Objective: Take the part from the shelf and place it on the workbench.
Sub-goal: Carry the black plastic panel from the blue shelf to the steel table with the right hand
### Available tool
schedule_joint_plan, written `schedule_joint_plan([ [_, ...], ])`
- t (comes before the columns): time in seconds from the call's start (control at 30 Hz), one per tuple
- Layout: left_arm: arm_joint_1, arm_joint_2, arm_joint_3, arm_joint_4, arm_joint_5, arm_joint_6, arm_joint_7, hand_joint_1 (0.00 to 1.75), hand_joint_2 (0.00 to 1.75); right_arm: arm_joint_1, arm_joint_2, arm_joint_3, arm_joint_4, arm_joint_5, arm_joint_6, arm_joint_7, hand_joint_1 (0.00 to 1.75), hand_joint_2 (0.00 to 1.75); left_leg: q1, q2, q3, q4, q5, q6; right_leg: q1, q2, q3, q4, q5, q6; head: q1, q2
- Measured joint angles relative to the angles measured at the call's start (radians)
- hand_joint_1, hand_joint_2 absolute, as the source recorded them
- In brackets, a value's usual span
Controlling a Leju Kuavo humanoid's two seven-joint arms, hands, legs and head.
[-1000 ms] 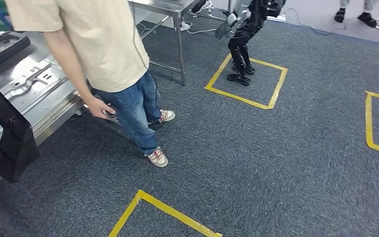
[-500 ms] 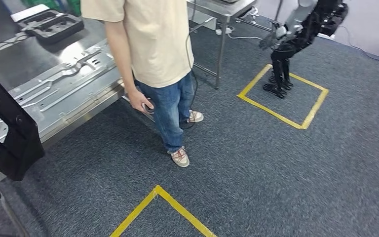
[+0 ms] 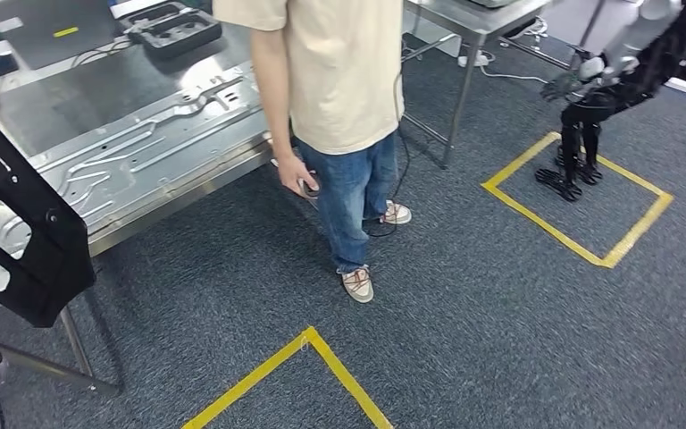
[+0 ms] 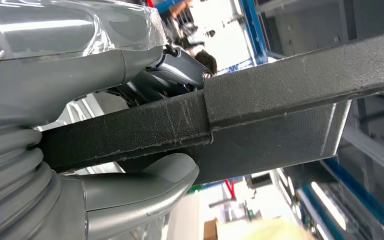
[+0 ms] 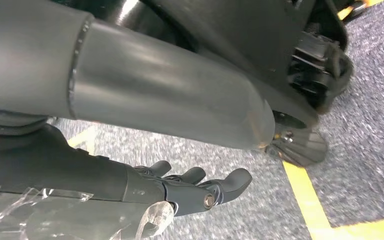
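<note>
The part (image 3: pixel 20 234) is a long black textured panel with cut-outs, standing at the left edge of the head view in front of the workbench's near corner. In the left wrist view my left hand (image 4: pixel 130 65) grips the part (image 4: pixel 280 85), with the thumb under its edge and the darker fingers over the top. The workbench (image 3: pixel 179 192) is a steel table carrying a large pressed metal sheet. My right hand (image 5: pixel 190 192) hangs low over the carpet, fingers loosely apart and holding nothing.
A person (image 3: pixel 339 80) in a beige shirt and jeans stands at the workbench's right side. Another robot (image 3: pixel 603 89) stands in a yellow taped square at the back right. A black tray (image 3: pixel 174 27) lies on the bench; a second steel table (image 3: pixel 473 18) stands behind.
The whole picture has shifted right as my view turned left, bringing more of the workbench into sight. My left hand keeps its grip on the black part.
</note>
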Motion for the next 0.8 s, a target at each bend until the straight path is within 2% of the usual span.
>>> schedule_joint_plan([
  [0.07,-0.002,0.000,0.000,0.000,0.000,0.000,-0.001,1.75,1.75,-0.001,0.000,0.000,0.000,0.000,0.000,0.000,0.00,0.00,-0.016,0.052,0.067,-0.135,0.048,0.014,0.005,-0.020,0.007,0.000,-0.007,0.003,0.000,0.000],
  [0.1,-0.004,0.000,0.000,0.000,0.000,0.000,-0.001,1.75,1.75,-0.003,0.000,0.000,0.000,0.000,0.000,0.000,0.00,0.00,-0.022,0.068,0.083,-0.169,0.055,0.020,0.008,-0.028,0.010,0.000,-0.010,0.006,0.000,0.000],
  [0.13,-0.004,0.000,0.000,0.000,0.000,0.000,-0.001,1.75,1.75,-0.005,0.000,0.000,0.000,0.000,0.000,0.000,0.00,0.00,-0.026,0.072,0.086,-0.181,0.054,0.024,0.011,-0.037,0.013,-0.001,-0.013,0.009,0.001,0.000],
  [0.17,-0.004,0.000,0.000,0.000,0.000,0.000,-0.001,1.75,1.75,-0.007,0.000,0.000,0.000,0.000,0.000,0.000,0.00,0.00,-0.025,0.057,0.086,-0.183,0.056,0.028,0.011,-0.046,0.016,-0.003,-0.016,0.013,0.001,0.000],
  [0.2,-0.004,0.000,0.000,0.000,0.000,0.000,-0.001,1.75,1.75,-0.009,0.000,0.000,0.000,0.000,0.000,-0.001,0.00,0.00,-0.022,0.046,0.088,-0.186,0.057,0.031,0.010,-0.044,0.019,-0.001,-0.020,0.018,0.001,0.000],
  [0.23,-0.005,0.000,0.000,0.000,0.000,0.000,-0.001,1.75,1.75,-0.009,0.000,0.000,0.000,0.000,0.000,-0.001,0.00,0.00,-0.019,0.035,0.091,-0.189,0.060,0.036,0.009,-0.024,0.016,0.012,-0.031,0.023,0.001,0.000],
  [0.27,-0.007,0.000,0.000,0.000,0.000,0.000,-0.001,1.75,1.75,-0.007,0.000,0.000,0.000,0.000,0.000,-0.001,0.00,0.00,-0.015,0.023,0.094,-0.191,0.062,0.043,0.007,0.005,0.002,0.047,-0.053,0.028,0.001,0.000],
  [0.3,-0.008,0.000,0.000,0.000,0.000,0.000,-0.001,1.75,1.75,-0.005,0.000,0.000,0.000,0.000,0.000,-0.001,0.00,0.00,-0.012,0.012,0.096,-0.192,0.064,0.048,0.005,0.037,-0.024,0.105,-0.084,0.031,0.002,0.000],
  [0.33,-0.010,0.000,-0.001,0.000,0.001,-0.001,-0.002,1.75,1.75,-0.002,0.000,0.000,0.000,0.000,0.000,-0.001,0.00,0.00,-0.011,-0.001,0.096,-0.193,0.064,0.051,0.005,0.059,-0.061,0.179,-0.118,0.032,0.003,0.000],
  [0.37,-0.010,0.000,-0.002,0.000,0.002,-0.002,-0.002,1.75,1.75,0.000,0.000,0.000,0.000,-0.001,0.001,-0.001,0.00,0.00,-0.011,-0.014,0.097,-0.193,0.065,0.053,0.004,0.066,-0.100,0.251,-0.146,0.033,0.003,0.000],
  [0.4,-0.009,0.000,-0.003,0.000,0.002,-0.002,-0.002,1.75,1.75,0.002,0.000,0.000,0.000,-0.002,0.002,-0.001,0.00,0.00,-0.011,-0.028,0.097,-0.192,0.064,0.053,0.004,0.067,-0.127,0.298,-0.156,0.033,0.003,0.000],
  [0.43,-0.009,0.000,-0.004,0.000,0.003,-0.003,-0.002,1.75,1.75,0.003,0.000,0.000,0.000,-0.003,0.003,-0.001,0.00,0.00,-0.011,-0.044,0.098,-0.192,0.064,0.053,0.003,0.068,-0.136,0.306,-0.145,0.033,0.003,0.000],
  [0.47,-0.009,0.000,-0.005,0.000,0.004,-0.004,-0.002,1.75,1.75,0.004,0.000,0.000,0.000,-0.004,0.004,-0.001,0.00,0.00,-0.010,-0.059,0.101,-0.192,0.064,0.052,0.002,0.071,-0.125,0.271,-0.114,0.032,0.004,0.000],
  [0.5,-0.009,0.000,-0.005,0.000,0.004,-0.004,-0.002,1.75,1.75,0.004,0.001,0.000,0.000,-0.005,0.004,-0.002,0.00,0.00,-0.009,-0.075,0.103,-0.192,0.063,0.051,0.000,0.082,-0.096,0.202,-0.072,0.030,0.004,0.000],
  [0.57,-0.010,0.000,-0.005,0.000,0.006,-0.006,-0.002,1.75,1.75,0.005,0.000,0.000,0.000,-0.005,0.004,-0.003,0.00,0.00,-0.008,-0.102,0.105,-0.191,0.061,0.044,-0.007,0.141,-0.034,0.057,-0.005,0.027,0.004,0.000],
  [0.6,-0.010,0.000,-0.005,0.000,0.006,-0.006,-0.002,1.75,1.75,0.005,0.000,0.000,0.000,-0.006,0.004,-0.003,0.00,0.00,-0.007,-0.114,0.103,-0.190,0.060,0.039,-0.009,0.162,-0.016,0.016,0.009,0.025,0.004,0.000],
  [0.63,-0.010,0.000,-0.006,0.000,0.007,-0.006,-0.003,1.75,1.75,0.004,0.000,0.000,0.000,-0.006,0.004,-0.003,0.00,0.00,-0.006,-0.126,0.100,-0.190,0.060,0.033,-0.009,0.172,-0.009,-0.001,0.013,0.022,0.004,0.000],
  [0.7,-0.010,0.001,-0.005,0.000,0.011,-0.007,-0.003,1.75,1.75,0.000,0.002,0.000,0.000,-0.005,0.003,-0.004,0.00,0.00,-0.003,-0.145,0.095,-0.190,0.061,0.021,-0.008,0.142,-0.005,-0.005,0.014,0.013,0.004,0.000],
  [0.73,-0.009,0.002,-0.005,0.000,0.012,-0.007,-0.004,1.75,1.75,-0.001,0.003,0.000,0.000,-0.005,0.003,-0.006,0.00,0.00,-0.004,-0.133,0.089,-0.181,0.055,0.014,-0.009,0.128,-0.002,-0.009,0.015,0.008,0.003,0.000],
  [0.77,-0.010,0.004,-0.005,0.000,0.014,-0.007,-0.005,1.75,1.75,-0.002,0.003,0.000,0.000,-0.005,0.002,-0.007,0.00,0.00,-0.004,-0.109,0.075,-0.154,0.039,0.007,-0.012,0.113,0.000,-0.012,0.017,0.003,0.002,0.000],
  [0.8,-0.010,0.005,-0.004,0.000,0.015,-0.008,-0.006,1.75,1.75,-0.001,0.004,0.000,0.000,-0.004,0.002,-0.008,0.00,0.00,-0.003,-0.077,0.051,-0.103,0.011,-0.001,-0.013,0.099,0.001,-0.015,0.017,-0.001,0.001,0.000],
])
